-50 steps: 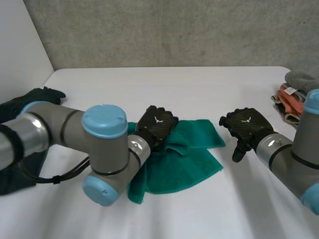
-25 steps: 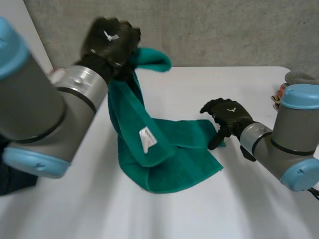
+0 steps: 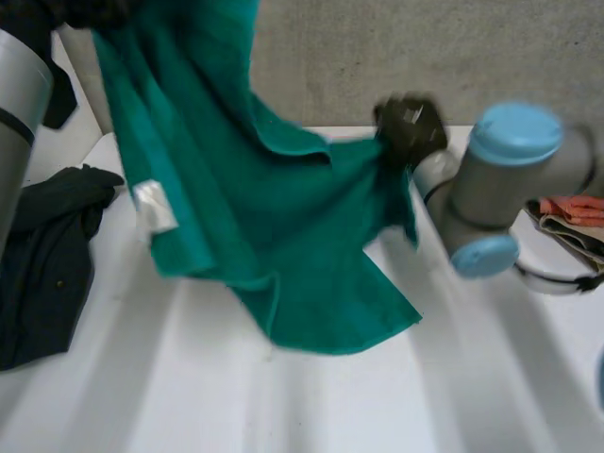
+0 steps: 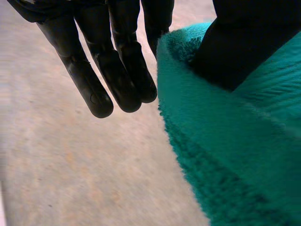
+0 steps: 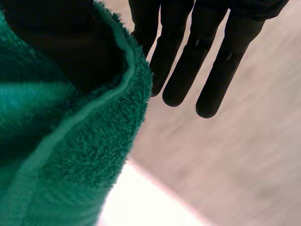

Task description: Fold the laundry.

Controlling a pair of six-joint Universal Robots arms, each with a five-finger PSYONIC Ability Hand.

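Left hand and right hand each pinch the hanging towel between thumb and straight fingers, where shallow grips could slip.

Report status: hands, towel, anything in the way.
Left hand and right hand each pinch the green terry towel. Towel hangs spread between them. Dark garment beside, not in the way.

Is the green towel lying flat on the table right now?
No, the green towel hangs lifted between the left hand and the right hand.
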